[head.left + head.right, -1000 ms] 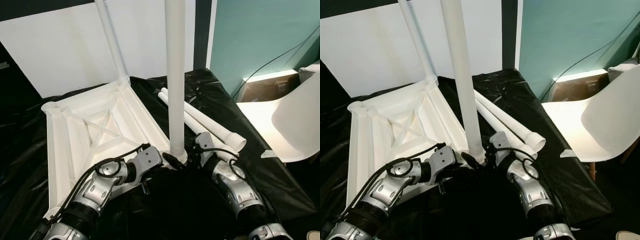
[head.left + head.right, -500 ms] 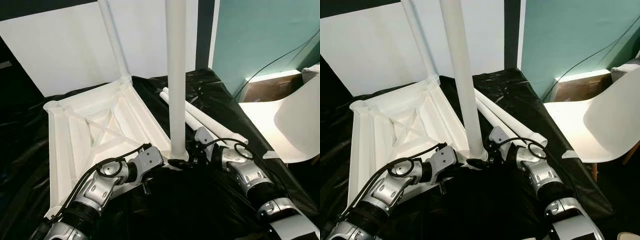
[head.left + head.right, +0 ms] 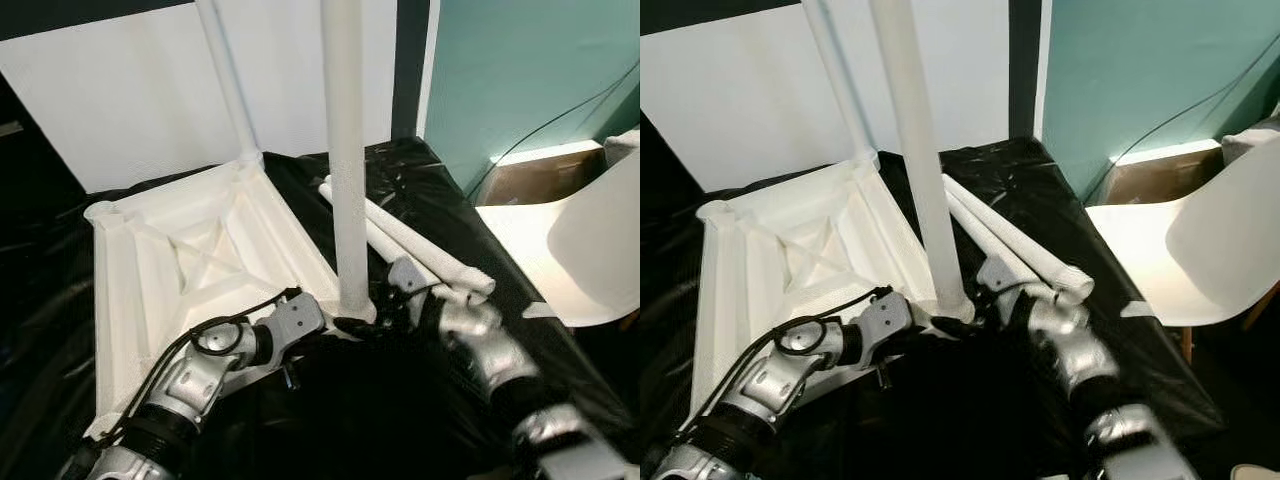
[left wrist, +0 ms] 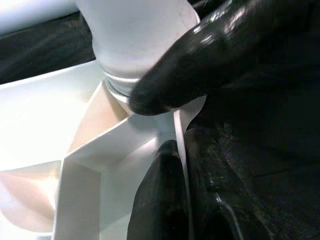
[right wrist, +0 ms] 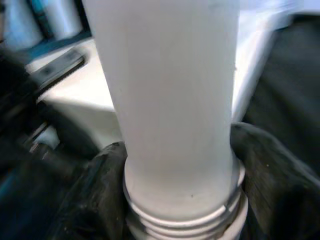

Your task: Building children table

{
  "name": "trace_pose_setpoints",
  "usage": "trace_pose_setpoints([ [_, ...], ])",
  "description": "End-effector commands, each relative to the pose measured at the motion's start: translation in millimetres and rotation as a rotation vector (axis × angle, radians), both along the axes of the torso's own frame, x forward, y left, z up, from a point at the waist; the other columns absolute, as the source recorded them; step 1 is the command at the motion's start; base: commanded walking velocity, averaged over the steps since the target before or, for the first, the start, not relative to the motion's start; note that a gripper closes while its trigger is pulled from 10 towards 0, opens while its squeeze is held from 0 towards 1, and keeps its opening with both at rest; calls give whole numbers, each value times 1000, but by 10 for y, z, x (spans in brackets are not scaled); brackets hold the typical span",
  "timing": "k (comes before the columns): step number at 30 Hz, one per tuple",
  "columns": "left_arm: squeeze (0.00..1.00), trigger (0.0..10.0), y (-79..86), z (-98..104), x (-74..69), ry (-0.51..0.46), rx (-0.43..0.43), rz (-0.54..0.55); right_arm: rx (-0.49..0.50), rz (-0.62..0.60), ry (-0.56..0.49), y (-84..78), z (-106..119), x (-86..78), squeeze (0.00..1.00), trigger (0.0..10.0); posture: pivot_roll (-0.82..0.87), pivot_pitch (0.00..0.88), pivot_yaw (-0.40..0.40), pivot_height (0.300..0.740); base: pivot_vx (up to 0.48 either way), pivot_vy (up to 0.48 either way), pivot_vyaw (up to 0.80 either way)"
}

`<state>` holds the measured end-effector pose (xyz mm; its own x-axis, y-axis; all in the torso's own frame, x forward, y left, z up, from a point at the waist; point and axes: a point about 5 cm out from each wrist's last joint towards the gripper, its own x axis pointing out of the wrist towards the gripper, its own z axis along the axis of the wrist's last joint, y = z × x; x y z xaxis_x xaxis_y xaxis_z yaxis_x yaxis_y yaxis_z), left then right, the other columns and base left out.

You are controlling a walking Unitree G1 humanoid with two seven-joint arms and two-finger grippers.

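The white table top (image 3: 180,270) lies upside down on a black plastic sheet (image 3: 330,410). One white leg (image 3: 226,80) stands in its far corner. A second leg (image 3: 343,150) stands upright in the near right corner. My right gripper (image 5: 182,200) is shut on this leg's threaded base, one black finger (image 5: 102,195) on each side. My left gripper (image 4: 175,130) is shut on the thin rim of the table top beside that corner; it also shows in the left eye view as the left gripper (image 3: 335,323). Two loose legs (image 3: 420,240) lie on the sheet to the right.
A white chair (image 3: 600,240) stands at the right, close to the sheet's edge. A white board (image 3: 130,100) leans on the wall behind the table top. A brown box (image 3: 530,170) and a cable sit by the teal wall (image 3: 520,70).
My right forearm has swung around the leg's base and is blurred now. The near leg's top has leaned slightly left. The left arm has stayed put.
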<state>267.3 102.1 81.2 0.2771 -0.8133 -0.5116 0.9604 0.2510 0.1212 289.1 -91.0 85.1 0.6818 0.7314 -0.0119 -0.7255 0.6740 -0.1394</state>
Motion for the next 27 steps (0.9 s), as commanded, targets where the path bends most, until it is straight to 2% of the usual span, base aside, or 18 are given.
trace_pose_setpoints([
  [1, 0, 10000, -62, -506, -372, 249, 60, -70, 36, -147, -27, -1, 56, 49, 0, 0, 99, 0, 25, 740, 0, 0, 0],
  [4, 0, 10000, -54, -505, -370, 251, 64, -75, 86, -239, -31, -30, 69, 61, 0, 0, 91, 0, 35, 740, 0, 0, 0],
  [14, 0, 10000, -44, -508, -366, 250, 71, -80, 84, -213, 3, 10, 30, 52, 0, 0, 91, 0, 38, 740, 0, 0, 0],
  [15, 0, 10000, -40, -510, -361, 249, 72, -78, 66, -164, 23, 52, 27, 55, 1000, 10000, 93, 0, 35, 740, 0, 0, 0],
  [18, 0, 10000, -40, -511, -358, 249, 72, -77, 62, -147, 24, 63, 37, 56, 1000, 10000, 93, 0, 35, 740, 0, 0, 0],
  [20, 0, 10000, -39, -511, -348, 248, 71, -73, 32, -50, 1, 77, 104, 85, 1000, 10000, 90, 0, 35, 740, 0, 0, 0],
  [21, 0, 10000, -39, -511, -344, 247, 71, -73, 8, 23, -14, 72, 148, 115, 0, 10000, 90, 0, 36, 740, 0, 0, 0],
  [23, 0, 10000, -39, -511, -344, 247, 71, -73, 8, 23, -14, 72, 148, 115, 0, 10000, 90, 0, 36, 740, 0, 0, 0],
  [25, 0, 10000, -38, -507, -328, 241, 73, -74, -62, 180, -69, 23, 289, 214, 0, 10000, 95, 0, 34, 740, 0, 0, 0],
  [27, 0, 10000, -38, -507, -328, 241, 73, -74, -62, 180, -69, 23, 289, 214, 0, 10000, 95, 0, 34, 740, 0, 0, 0],
])
